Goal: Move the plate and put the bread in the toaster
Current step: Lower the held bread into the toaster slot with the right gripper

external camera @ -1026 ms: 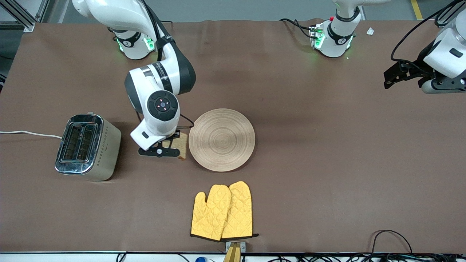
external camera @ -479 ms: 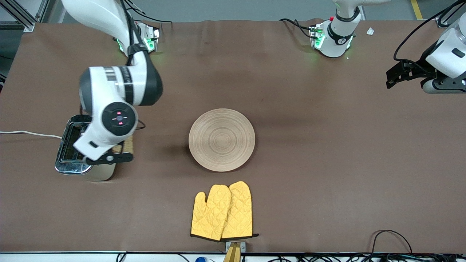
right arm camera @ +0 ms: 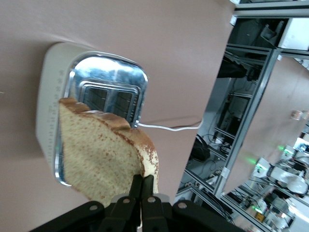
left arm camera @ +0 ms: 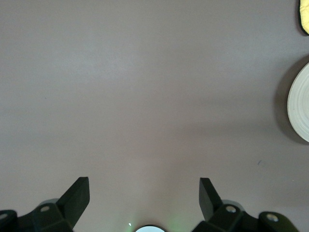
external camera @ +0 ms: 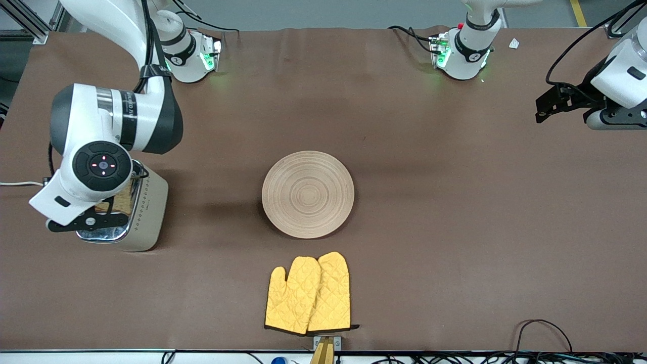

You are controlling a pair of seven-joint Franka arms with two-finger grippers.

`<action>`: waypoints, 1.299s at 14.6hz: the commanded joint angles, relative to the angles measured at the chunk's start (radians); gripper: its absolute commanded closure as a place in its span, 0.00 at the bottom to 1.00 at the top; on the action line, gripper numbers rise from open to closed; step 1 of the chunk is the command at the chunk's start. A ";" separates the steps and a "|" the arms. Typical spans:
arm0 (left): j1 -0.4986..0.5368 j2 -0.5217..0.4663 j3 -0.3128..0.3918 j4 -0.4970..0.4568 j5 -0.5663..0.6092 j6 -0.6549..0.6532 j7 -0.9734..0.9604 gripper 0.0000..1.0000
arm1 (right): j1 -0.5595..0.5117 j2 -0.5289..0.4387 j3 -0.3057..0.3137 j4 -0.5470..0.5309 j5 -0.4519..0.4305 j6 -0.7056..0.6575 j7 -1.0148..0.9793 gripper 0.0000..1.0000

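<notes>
The right gripper, clamping the bread, hangs over the toaster, covering its slots.

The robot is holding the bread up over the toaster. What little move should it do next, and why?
Probably a small turn and shift to line the bread up with a slot, then ease it down. The right tool is shut on the slice's crust and hangs over the toaster, but the slice sits tilted across the chrome top, not over a slot. The left tool waits open over bare table.
</notes>
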 commanded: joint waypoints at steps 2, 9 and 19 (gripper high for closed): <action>0.006 -0.021 0.003 -0.010 -0.015 0.008 0.020 0.00 | -0.020 -0.015 0.001 -0.066 -0.040 0.035 -0.005 1.00; 0.006 -0.021 0.003 -0.009 -0.015 0.009 0.020 0.00 | -0.048 -0.012 -0.003 -0.125 -0.041 0.084 0.074 1.00; 0.006 -0.020 0.003 -0.007 -0.015 0.009 0.020 0.00 | -0.037 -0.011 0.004 -0.233 -0.025 0.158 0.258 0.99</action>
